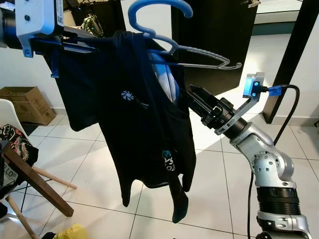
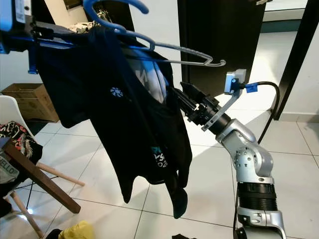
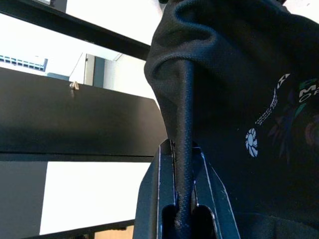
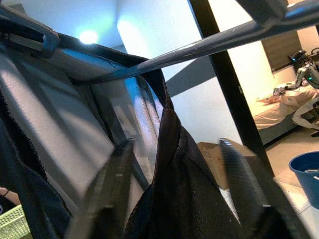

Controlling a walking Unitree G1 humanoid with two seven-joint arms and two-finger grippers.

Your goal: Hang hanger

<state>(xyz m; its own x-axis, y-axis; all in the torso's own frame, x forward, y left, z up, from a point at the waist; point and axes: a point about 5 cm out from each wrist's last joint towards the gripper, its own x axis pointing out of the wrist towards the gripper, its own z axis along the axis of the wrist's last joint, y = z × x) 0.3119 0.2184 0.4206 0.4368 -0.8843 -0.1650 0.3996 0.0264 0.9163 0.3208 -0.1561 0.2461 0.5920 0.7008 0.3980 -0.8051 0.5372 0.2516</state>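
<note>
A blue hanger [image 1: 158,20] is held up high, its hook at the top and one bare arm [image 1: 209,59] reaching right. A black garment [image 1: 144,129] with small white logos drapes over it and hangs down. My left gripper [image 1: 99,41], at the upper left, is shut on the garment-covered shoulder of the hanger [image 3: 182,149]. From the right, my right gripper [image 1: 192,95] reaches into the garment's side edge. Its fingers [image 4: 109,189] stand open, with a fold of black fabric [image 4: 174,164] between them.
A dark door panel [image 1: 214,35] stands behind the hanger. A cardboard box [image 1: 25,102] sits by the left wall. A white chair [image 1: 10,112] with clothes and wooden legs [image 1: 40,186] is at the lower left. Something yellow [image 1: 70,233] lies on the tiled floor.
</note>
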